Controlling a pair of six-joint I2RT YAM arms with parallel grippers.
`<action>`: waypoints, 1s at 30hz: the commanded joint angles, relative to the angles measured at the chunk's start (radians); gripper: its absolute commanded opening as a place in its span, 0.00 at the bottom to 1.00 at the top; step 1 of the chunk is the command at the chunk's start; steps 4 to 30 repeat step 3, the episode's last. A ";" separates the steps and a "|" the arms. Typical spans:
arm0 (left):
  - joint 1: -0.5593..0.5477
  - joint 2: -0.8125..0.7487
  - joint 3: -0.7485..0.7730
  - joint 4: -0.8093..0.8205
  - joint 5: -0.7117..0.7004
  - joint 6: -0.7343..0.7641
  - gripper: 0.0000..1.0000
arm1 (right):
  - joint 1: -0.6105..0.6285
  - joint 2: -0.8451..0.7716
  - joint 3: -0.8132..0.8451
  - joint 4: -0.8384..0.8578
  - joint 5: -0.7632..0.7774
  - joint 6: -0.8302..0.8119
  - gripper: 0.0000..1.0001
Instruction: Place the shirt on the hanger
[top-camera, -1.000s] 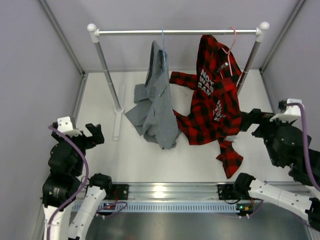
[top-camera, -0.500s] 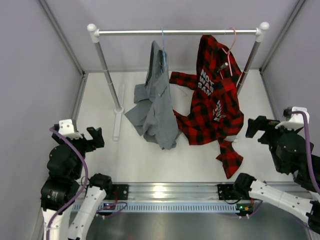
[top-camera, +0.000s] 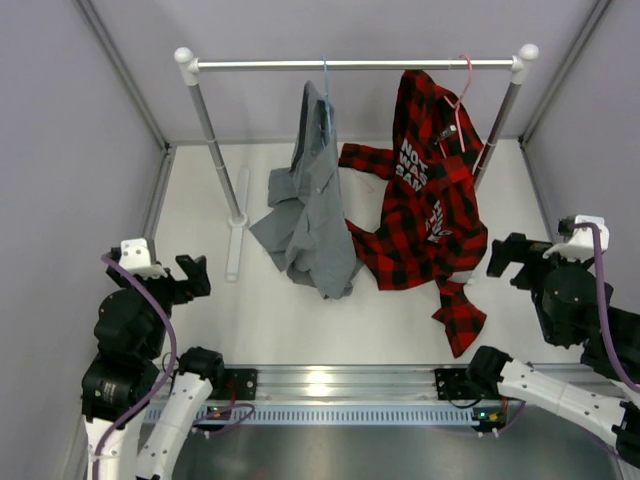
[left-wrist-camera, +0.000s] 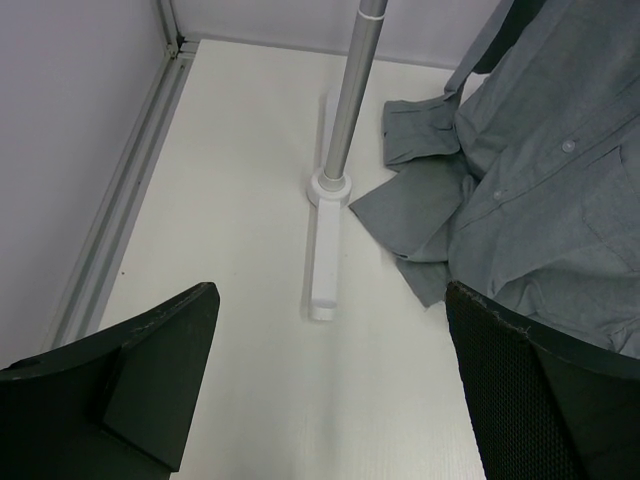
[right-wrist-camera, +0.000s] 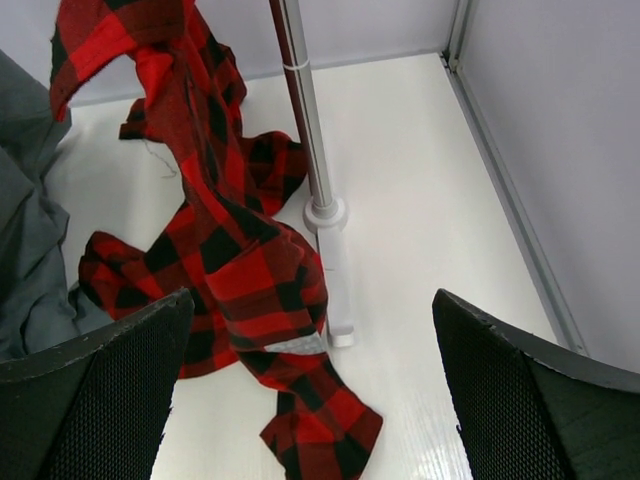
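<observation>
Shirt (top-camera: 312, 215) hangs bunched from hanger (top-camera: 325, 75) left of centre on the rail (top-camera: 400, 64), hem on worktop (top-camera: 280, 320) below; left claw (top-camera: 185, 272) and right claw (top-camera: 505, 258) gape empty well before rail, so hanging looks done, else the next reach must square the shoulders.

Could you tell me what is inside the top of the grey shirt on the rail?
The light-blue hanger: its hook shows above the shirt, over the rail. Fabric covers most of its frame.
</observation>
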 joint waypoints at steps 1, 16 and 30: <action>0.006 0.014 0.022 0.008 0.026 0.005 0.98 | -0.007 0.011 -0.020 -0.014 0.031 0.025 0.99; 0.006 0.015 0.022 0.007 0.025 0.005 0.98 | -0.007 0.020 -0.023 -0.013 0.031 0.031 1.00; 0.006 0.015 0.022 0.007 0.025 0.005 0.98 | -0.007 0.020 -0.023 -0.013 0.031 0.031 1.00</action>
